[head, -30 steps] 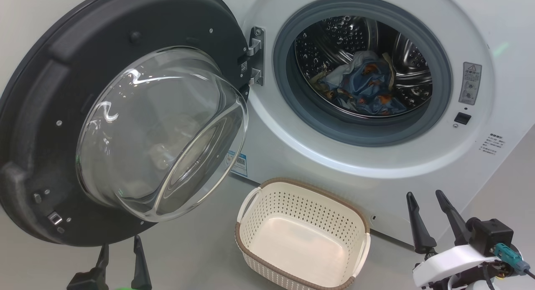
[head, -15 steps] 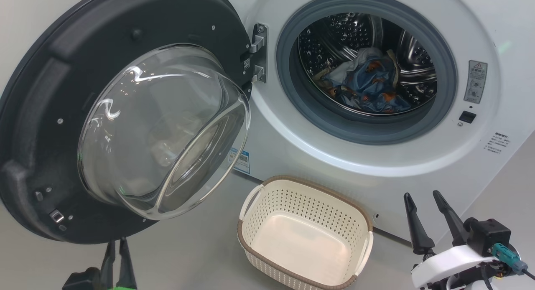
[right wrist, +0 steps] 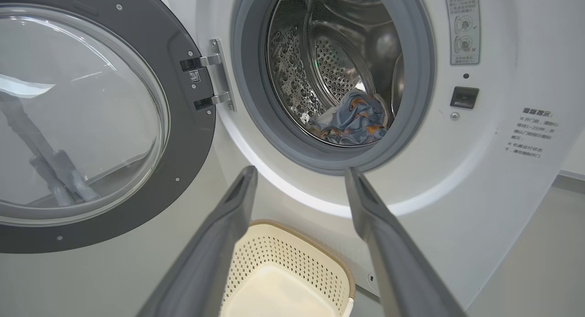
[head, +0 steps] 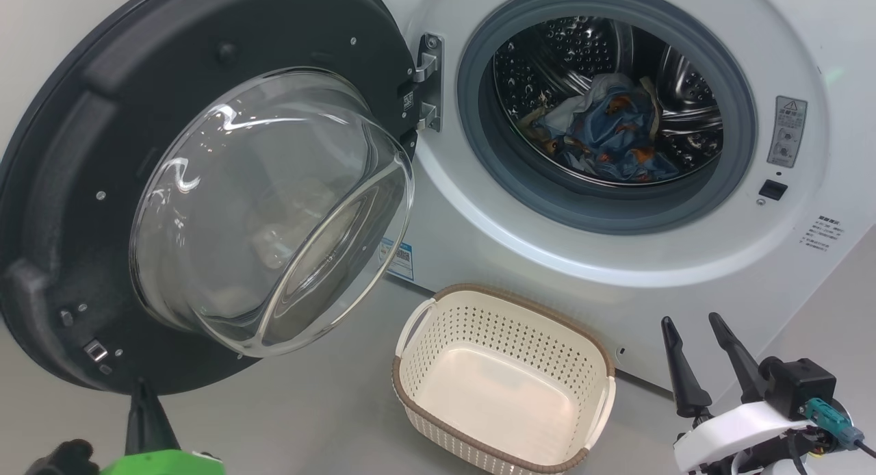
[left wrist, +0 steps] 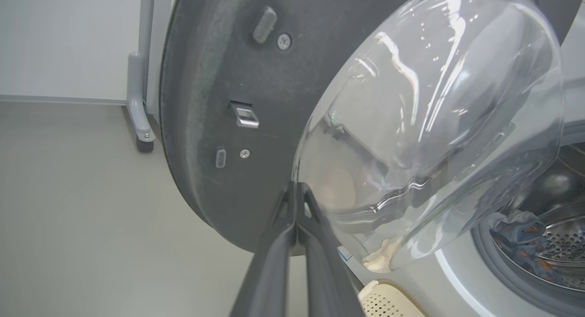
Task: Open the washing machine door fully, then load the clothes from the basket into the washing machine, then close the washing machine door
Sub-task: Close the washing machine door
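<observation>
The washing machine (head: 479,235) stands with its door (head: 68,153) swung wide to the left, the glass bowl (head: 274,208) bulging toward me. Light-blue clothes (head: 602,136) with orange figures lie in the steel drum, also visible as clothes (right wrist: 354,120). The cream basket (head: 506,331) sits empty on the floor below the opening. My left gripper (head: 142,386) is shut on nothing, just under the door's lower rim; its tips (left wrist: 297,187) point at the door's (left wrist: 219,79) inner face beside the bowl. My right gripper (head: 691,321) stands open to the right of the basket (right wrist: 292,257).
A grey post with a foot (left wrist: 137,102) stands on the floor left of the door, against a pale wall. On the washer front, a warning label (head: 787,133) and a dark latch socket (head: 772,189) sit right of the opening. Grey floor surrounds the basket.
My left gripper's fingers have closed together, and it has shifted left under the door rim. The head camera drifted slightly. The right gripper, the door and the basket stayed put.
</observation>
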Tool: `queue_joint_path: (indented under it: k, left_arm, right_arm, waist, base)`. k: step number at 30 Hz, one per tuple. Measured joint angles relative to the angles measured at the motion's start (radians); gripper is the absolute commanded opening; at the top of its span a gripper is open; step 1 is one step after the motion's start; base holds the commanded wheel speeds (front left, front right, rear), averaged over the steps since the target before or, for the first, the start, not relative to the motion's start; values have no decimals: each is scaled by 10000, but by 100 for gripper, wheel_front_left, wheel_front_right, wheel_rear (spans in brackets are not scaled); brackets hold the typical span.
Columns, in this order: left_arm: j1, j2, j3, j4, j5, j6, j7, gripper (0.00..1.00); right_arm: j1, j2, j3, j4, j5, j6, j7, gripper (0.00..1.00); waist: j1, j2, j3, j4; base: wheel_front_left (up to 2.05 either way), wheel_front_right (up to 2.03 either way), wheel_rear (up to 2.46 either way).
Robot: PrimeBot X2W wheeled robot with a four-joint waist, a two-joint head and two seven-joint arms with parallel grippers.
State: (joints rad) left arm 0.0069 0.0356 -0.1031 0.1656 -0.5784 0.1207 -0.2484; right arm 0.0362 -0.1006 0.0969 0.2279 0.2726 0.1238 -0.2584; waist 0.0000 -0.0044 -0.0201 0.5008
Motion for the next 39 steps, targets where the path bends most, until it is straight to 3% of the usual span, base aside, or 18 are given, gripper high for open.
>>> queue_joint_path:
  k: [8, 23, 26, 32, 39]
  left_arm:
    - [-9, -8, 1273, -1444, -2374, 15, -35, 0]
    - [41, -21, 3463, -2443, -4322, 15, -86, 0]
    - [12, -25, 3795, -2441, -4976, -182, -63, 0]
    - [-89, 309, 4428, -2322, -6144, -533, 648, 0]
    - [-928, 945, 5181, -2004, -8228, -905, 1929, 0]
  right_arm:
    - [-15, -29, -4, 2, 0, 0, 0, 100]
    - [-197, -79, 96, 10, 0, 0, 0, 100]
    - [-203, -81, 100, 15, 0, 0, 0, 100]
    - [-199, -71, 54, 27, 0, 0, 0, 100]
    - [-189, -77, -48, 40, 0, 0, 0, 100]
  waist:
    - [0, 0, 87, 89]
    - [0, 0, 294, 253]
    - [0, 0, 318, 261]
    - [0, 0, 315, 247]
    - [0, 0, 287, 216]
  base:
    - [0, 0, 0]
    - [0, 0, 0]
    - [0, 0, 0]
    - [0, 0, 0]
    - [0, 0, 0]
